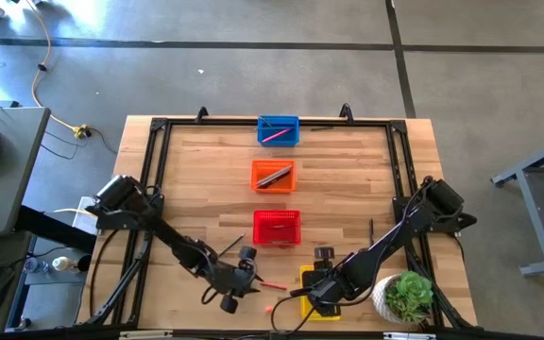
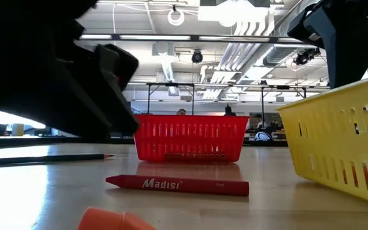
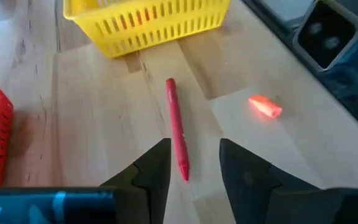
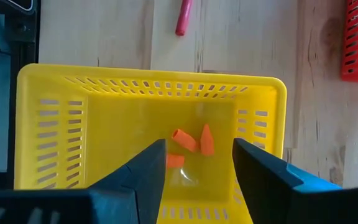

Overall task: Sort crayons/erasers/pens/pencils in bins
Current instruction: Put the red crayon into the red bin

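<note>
Left hand (image 3: pixel 194 165), fingers spread, is hovering over the red crayon (image 3: pixel 177 127) lying on the surface just beside the yellow bin (image 1: pixel 321 288); straddle its middle before closing. Right hand (image 4: pixel 197 165), spread, is hanging above that bin, over three erasers (image 4: pixel 191 144) inside.

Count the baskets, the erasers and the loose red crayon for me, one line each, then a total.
Baskets: 4, blue, orange, red, yellow
Erasers: 4, three in the yellow basket, one loose
Red crayon: 1
Total: 9
</note>
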### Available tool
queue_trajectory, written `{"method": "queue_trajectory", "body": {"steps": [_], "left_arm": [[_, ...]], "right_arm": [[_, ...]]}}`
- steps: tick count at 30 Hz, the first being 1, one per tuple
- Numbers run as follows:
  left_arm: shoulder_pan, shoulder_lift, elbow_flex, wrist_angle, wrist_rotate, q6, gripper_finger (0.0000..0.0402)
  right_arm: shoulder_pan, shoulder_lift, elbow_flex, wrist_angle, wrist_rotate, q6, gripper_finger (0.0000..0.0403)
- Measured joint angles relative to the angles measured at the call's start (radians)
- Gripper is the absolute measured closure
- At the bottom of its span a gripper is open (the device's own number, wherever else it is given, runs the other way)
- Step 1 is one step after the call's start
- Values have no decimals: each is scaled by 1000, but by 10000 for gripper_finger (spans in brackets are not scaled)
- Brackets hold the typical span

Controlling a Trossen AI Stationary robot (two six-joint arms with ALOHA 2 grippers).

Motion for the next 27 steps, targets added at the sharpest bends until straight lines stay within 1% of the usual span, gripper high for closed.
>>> {"method": "queue_trajectory", "body": {"steps": [8,12,16,23,25,27], "left_arm": [[29,79,74,-82,30,-5,276],[42,111,94,-87,55,-20,287],[47,123,97,-86,77,-20,312],[55,124,98,-115,93,-18,386],[56,124,98,-117,92,-18,394],[56,124,97,-117,92,-8,392]], "right_arm": [[5,-1,0,3,0,-6,224],[5,-1,0,7,0,-10,224],[4,-1,0,7,0,-13,224],[5,-1,0,7,0,-2,224],[5,-1,0,5,1,-7,224],[5,-3,0,-10,9,-20,226]]}}
